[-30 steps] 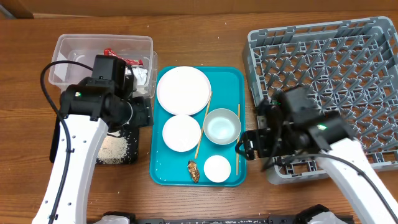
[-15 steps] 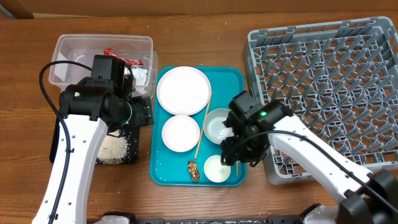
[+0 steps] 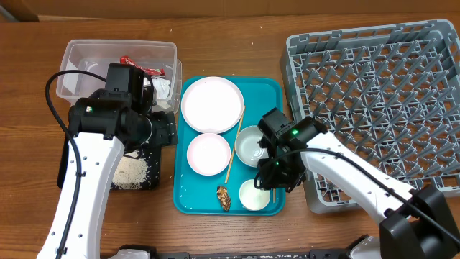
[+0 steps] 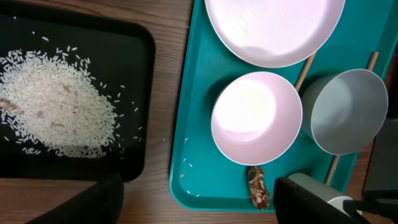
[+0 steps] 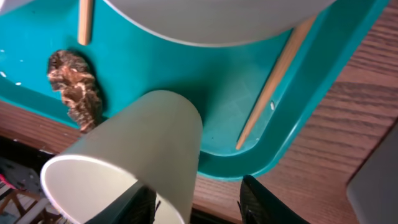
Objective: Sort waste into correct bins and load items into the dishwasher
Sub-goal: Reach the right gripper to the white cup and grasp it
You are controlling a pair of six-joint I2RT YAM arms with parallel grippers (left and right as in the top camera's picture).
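the right gripper (image 5: 196, 186) sits low over the near right corner of the large teal rectangular serving tray (image 3: 269, 90), which lies mid-desk toward the near edge. its jaws are apart: one finger (image 5: 140, 202) overlaps the wall of the small white cup (image 5: 134, 155), while the other finger (image 5: 261, 199) stands clear of it; contact between the first finger and the cup cannot be told. obstructions around the cup: the small brown food scrap (image 5: 74, 87) just beside it toward the left edge, a thin wooden chopstick (image 5: 273, 81) beside it toward the right edge, and the round pale grey bowl (image 3: 250, 146) directly beyond it. a second wooden chopstick (image 3: 235, 144) runs between the grey bowl and the round pinkish-white bowl (image 3: 209, 153). the large round pinkish-white plate (image 3: 212, 104) fills the far half of the tray. the large square grey plastic lattice dish rack (image 3: 381, 93) occupies the far right corner, just beside the tray; the right arm (image 3: 345, 169) crosses its near left corner. the left gripper (image 4: 199, 183) hangs with jaws wide apart, nothing between them, where the teal tray's left rim faces the shallow black rectangular tray (image 4: 143, 93), which holds the loose white rice grains (image 4: 56, 112). at the far left corner, the clear rectangular plastic tub (image 3: 79, 54) contains the crinkled red wrapper (image 3: 136, 66) and a crumpled white paper napkin (image 3: 162, 88).
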